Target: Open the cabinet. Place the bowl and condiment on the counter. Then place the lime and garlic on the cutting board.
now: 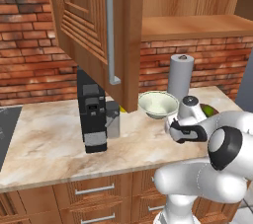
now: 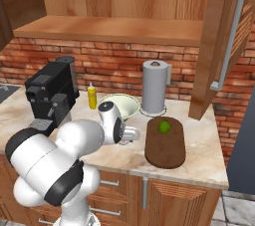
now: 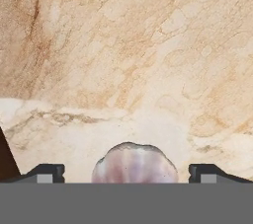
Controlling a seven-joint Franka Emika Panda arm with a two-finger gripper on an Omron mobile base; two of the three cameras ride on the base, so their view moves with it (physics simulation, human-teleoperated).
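Observation:
The cabinet door (image 1: 86,25) stands swung open, and its shelf (image 2: 114,28) is bare. On the counter (image 1: 49,144) sits the bowl (image 1: 158,103) (image 2: 119,105), with the yellow condiment bottle (image 2: 92,96) to its left. The lime (image 2: 163,127) rests on the cutting board (image 2: 164,148). In the hand view my gripper (image 3: 127,172) is open, low over the counter (image 3: 123,45), its two tips either side of the garlic (image 3: 134,163) and apart from it. The bulb lies on the stone, left of the board.
A black coffee machine (image 1: 92,112) (image 2: 50,93) stands at the left of the counter. A paper towel roll (image 2: 154,86) is upright behind the board. The open door's edge and handle (image 1: 111,30) hang over the counter's middle. A hob (image 1: 7,129) lies at the far left.

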